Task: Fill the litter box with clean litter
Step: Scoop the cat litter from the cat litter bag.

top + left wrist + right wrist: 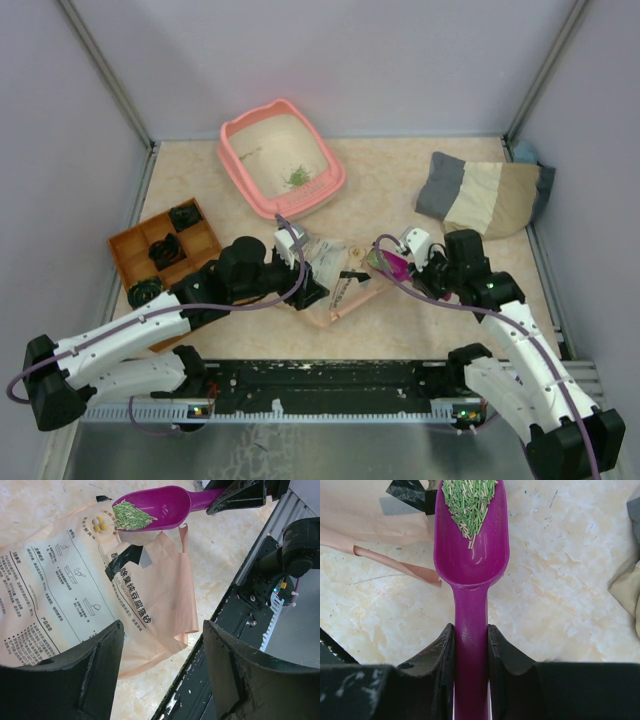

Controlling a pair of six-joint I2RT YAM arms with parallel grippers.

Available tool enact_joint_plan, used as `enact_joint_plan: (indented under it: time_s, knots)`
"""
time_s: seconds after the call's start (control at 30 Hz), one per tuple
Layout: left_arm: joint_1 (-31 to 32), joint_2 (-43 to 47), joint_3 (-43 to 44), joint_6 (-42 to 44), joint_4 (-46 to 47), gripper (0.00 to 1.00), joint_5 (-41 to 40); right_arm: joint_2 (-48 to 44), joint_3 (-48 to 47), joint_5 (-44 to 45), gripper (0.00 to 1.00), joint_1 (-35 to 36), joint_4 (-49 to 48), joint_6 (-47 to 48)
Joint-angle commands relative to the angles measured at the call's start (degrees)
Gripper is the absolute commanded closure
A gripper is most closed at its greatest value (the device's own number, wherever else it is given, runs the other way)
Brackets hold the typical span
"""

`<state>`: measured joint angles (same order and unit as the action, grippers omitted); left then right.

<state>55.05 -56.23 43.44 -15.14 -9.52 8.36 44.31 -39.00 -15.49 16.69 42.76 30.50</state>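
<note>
Up-table and left of your right gripper point(470, 630): box point(236, 165) | right jaws clenched on scoop point(470, 565) handle, litter point(469, 502) in its bowl, long axis pointing left toward bag point(65, 580), not box | left gripper point(162, 627) released over bag, nearer the box | your right arm carries.

paper bag point(75, 595) flat, centre; magenta scoop point(470, 565) beside | orange tray point(150, 221) left; cushion point(480, 195) right

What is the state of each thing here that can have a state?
litter box: upright, only a little clean litter inside.
scoop: partly loaded with litter.
paper bag: lying flat.
left hand: open, empty.
right hand: shut on scoop.
orange tray: holding black parts.
</note>
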Motion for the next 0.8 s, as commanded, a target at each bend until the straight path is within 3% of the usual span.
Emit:
enact_joint_plan:
  time_s: [0.0, 0.77]
  knots:
    - [0.34, 0.99, 1.41, 0.63, -0.33, 0.30, -0.48, -1.31, -1.43, -0.66, 1.00, -0.36, -1.36, 0.86]
    - [0.32, 0.59, 1.29, 1.40, -0.46, 0.30, -1.30, -3.27, -2.07, -0.94, 1.00, -0.37, 0.49, 1.92]
